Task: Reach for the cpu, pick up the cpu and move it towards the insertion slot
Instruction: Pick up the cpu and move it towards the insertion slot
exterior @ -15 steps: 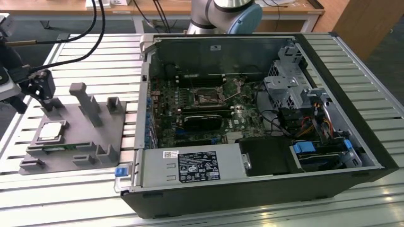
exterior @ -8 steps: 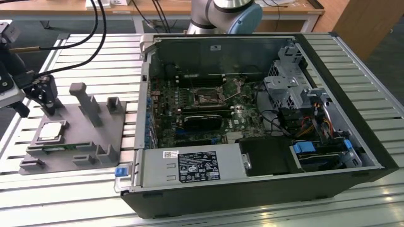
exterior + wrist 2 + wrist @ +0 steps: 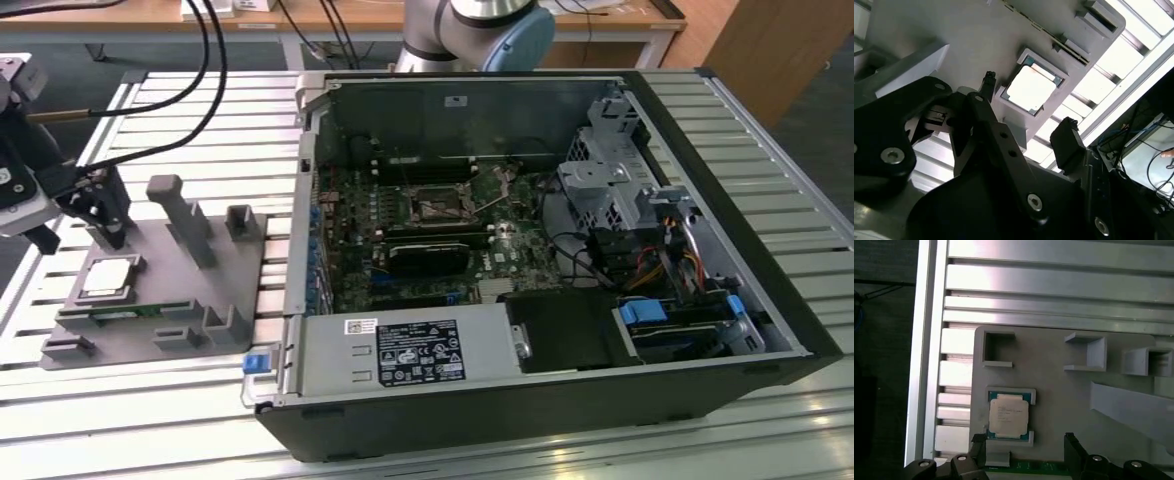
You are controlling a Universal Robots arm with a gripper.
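The cpu (image 3: 110, 278) is a small silver square lying flat in a raised pocket of the grey fixture plate (image 3: 160, 290), at the exterior view's left. My gripper (image 3: 80, 235) hangs just above the plate beside it, open, with nothing between its black fingers. In the second wrist view the cpu (image 3: 1031, 89) lies between and beyond the two spread fingertips of the gripper (image 3: 1029, 107). The first wrist view shows the cpu (image 3: 1009, 416) just past the gripper (image 3: 1024, 440). The insertion slot (image 3: 438, 207) is the square socket on the motherboard inside the open computer case.
The black computer case (image 3: 747, 220) lies open on the slatted aluminium table (image 3: 160, 420). Grey upright posts (image 3: 180, 215) rise from the fixture plate near the gripper. A thin green memory stick (image 3: 127, 312) lies along the plate's front. Black cables (image 3: 200, 90) hang over the table behind.
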